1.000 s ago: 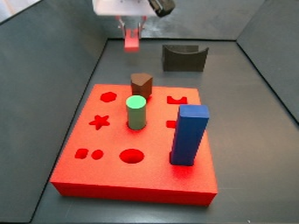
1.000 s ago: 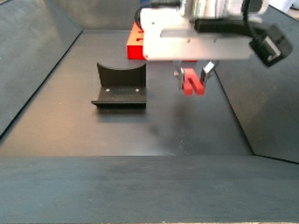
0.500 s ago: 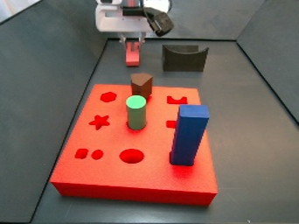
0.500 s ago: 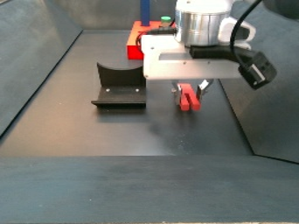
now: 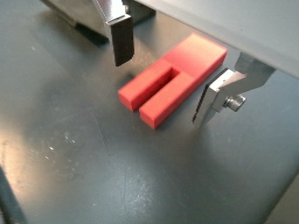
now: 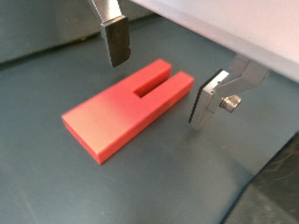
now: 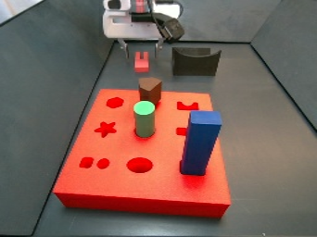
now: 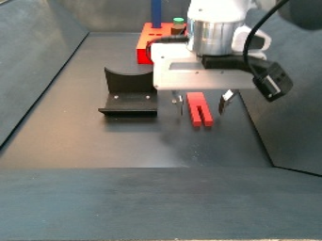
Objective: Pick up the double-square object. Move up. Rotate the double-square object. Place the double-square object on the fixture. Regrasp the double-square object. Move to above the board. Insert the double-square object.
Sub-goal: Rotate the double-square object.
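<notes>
Gripper (image 5: 163,79) hung low over the floor, fingers (image 6: 114,41) spread apart and clear of the double-square object (image 6: 126,107), which lay flat between them, beside the fixture (image 8: 128,92), near the board (image 7: 148,153)

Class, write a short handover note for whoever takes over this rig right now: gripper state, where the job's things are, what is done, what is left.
Gripper: open, fingers either side of the small red-pink slotted block, not gripping.
Block: flat on the dark floor, beside the dark notched fixture.
Red slab board: holds brown, green and blue pegs.
Done: block set down and released, judging by positions.
Left: grasp, lift, rotate, place on fixture, regrasp, insert.
</notes>
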You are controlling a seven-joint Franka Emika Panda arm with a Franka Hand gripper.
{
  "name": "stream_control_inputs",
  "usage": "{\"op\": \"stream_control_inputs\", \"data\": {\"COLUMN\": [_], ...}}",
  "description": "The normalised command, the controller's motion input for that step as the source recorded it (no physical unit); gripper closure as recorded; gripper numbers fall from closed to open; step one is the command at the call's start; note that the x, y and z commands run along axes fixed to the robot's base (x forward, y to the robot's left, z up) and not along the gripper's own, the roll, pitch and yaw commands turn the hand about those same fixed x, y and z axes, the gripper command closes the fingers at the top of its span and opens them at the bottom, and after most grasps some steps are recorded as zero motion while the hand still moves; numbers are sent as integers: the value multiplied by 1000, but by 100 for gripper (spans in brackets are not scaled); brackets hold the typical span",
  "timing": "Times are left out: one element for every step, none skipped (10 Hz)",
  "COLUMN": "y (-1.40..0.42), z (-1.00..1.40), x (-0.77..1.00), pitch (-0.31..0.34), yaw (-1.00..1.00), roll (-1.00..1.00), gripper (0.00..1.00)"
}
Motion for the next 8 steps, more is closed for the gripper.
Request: {"op": "stream_control_inputs", "data": {"y": [1, 3, 7, 9, 9, 9, 11, 8], "z": [1000, 1000, 1000, 1000, 1000, 1000, 865, 720], "x": [-14, -13, -12, -17, -22, -30, -34, -34], "pitch": [32, 43, 66, 73, 71, 69, 65, 66], "yaw": [-6, -11, -21, -26, -25, -22, -16, -11], "roll": [7, 13, 29, 45, 53, 63, 77, 84], "gripper": [0, 0, 0, 0, 0, 0, 0, 0]}}
